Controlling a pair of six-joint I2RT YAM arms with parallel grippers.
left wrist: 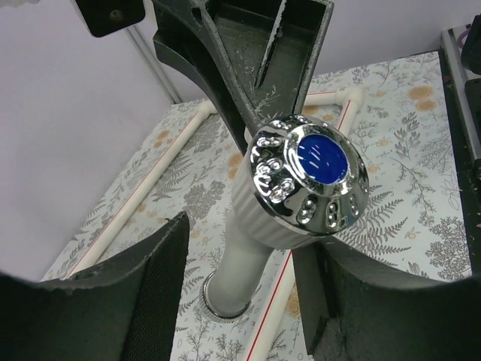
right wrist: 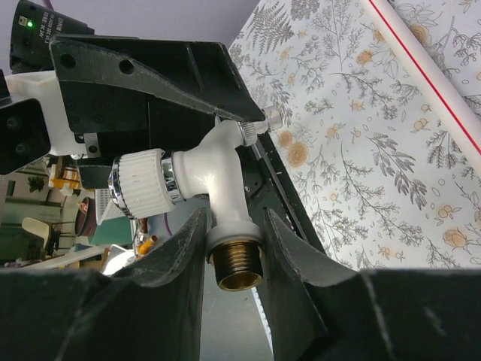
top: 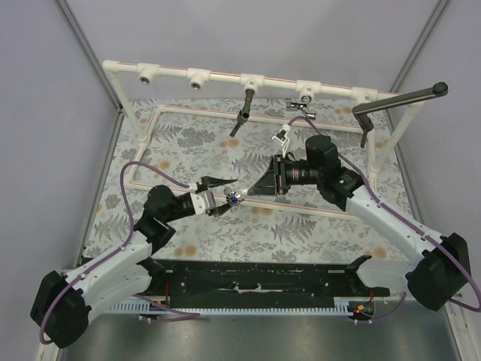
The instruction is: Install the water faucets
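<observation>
The white plastic faucet (top: 234, 198) with a ribbed round knob and blue cap hangs in mid-air over the middle of the mat. In the right wrist view my right gripper (right wrist: 234, 226) is shut on the faucet's (right wrist: 218, 177) collar, just above its brass thread. My left gripper (top: 224, 197) is open around the same faucet. In the left wrist view its fingers (left wrist: 154, 289) stand apart from the faucet's (left wrist: 312, 177) stem. The chrome faucet (top: 303, 104) sits at a tee on the white pipe frame's (top: 225, 77) top rail.
A black handle (top: 242, 114) hangs from a middle tee and a long black lever (top: 398, 99) sticks out at the frame's right end. A black tray (top: 255, 278) runs along the near edge.
</observation>
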